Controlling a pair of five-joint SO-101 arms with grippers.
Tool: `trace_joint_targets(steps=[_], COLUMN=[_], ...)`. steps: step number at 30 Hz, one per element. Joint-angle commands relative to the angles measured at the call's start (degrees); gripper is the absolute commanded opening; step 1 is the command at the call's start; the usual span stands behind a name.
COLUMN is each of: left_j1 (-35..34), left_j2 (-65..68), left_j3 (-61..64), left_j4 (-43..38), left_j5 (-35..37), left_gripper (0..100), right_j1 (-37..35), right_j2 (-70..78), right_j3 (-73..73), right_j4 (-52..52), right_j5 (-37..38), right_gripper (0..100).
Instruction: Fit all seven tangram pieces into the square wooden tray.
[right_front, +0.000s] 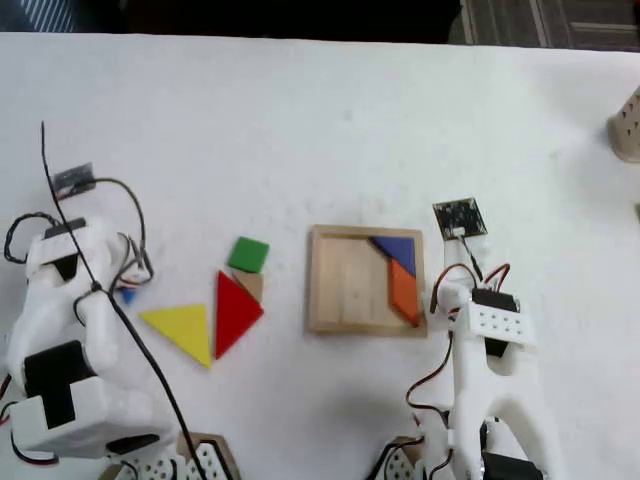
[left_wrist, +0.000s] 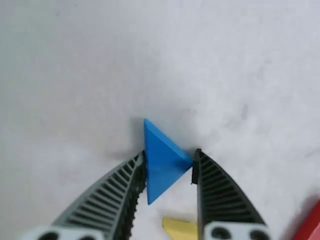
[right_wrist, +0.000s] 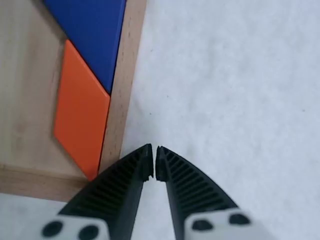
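A: Left jaws?
B: Clenched on the small light-blue triangular tile (left_wrist: 161, 165), which lies on the white bench (right_front: 300, 130).
A: Right jaws?
B: Closed on nothing, just outside the square wooden tray (right_front: 365, 329) at its near right corner.
A: Rest?
B: Yellow triangle (right_front: 182, 328) and red triangle (right_front: 234, 312) are loose left of the tray, with the green square (right_front: 248, 254) beyond. Dark-blue triangle (right_front: 397, 250) and orange parallelogram (right_front: 403, 288) sit in the tray, against its right wall.
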Motion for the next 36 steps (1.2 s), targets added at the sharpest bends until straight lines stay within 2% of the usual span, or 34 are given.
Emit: trace_joint_targets(steps=[1, 14, 24, 27, 31, 36], left_j1=[2.1, 2.2, 7.3, 8.1, 13.3, 23.7], left_j2=[-0.7, -3.9, -12.8, -13.3, -13.8, -16.0], left_j3=[-2.0, -1.7, 4.4, 3.0, -0.8, -6.5], left_j4=[-1.0, -0.4, -0.4, 2.5, 9.7, 17.3], left_j5=[-4.8, -9.0, -8.6, -8.6, -8.6, -8.6], left_gripper=[14, 14, 14, 14, 14, 14], right_j1=[-0.6, -0.6, -0.5, -0.3, 0.9, 5.5], right_j2=[-1.7, -1.7, -1.8, -1.9, -2.2, -2.2], right_j3=[-0.4, -0.4, -0.4, -0.4, -0.3, -0.4], right_j4=[-1.0, -1.0, -1.0, -1.0, -0.7, -0.4], right_j5=[-0.7, -0.7, -0.4, -0.4, -0.3, -0.4], right_gripper=[1.8, 1.8, 1.8, 1.8, 1.8, 1.8])
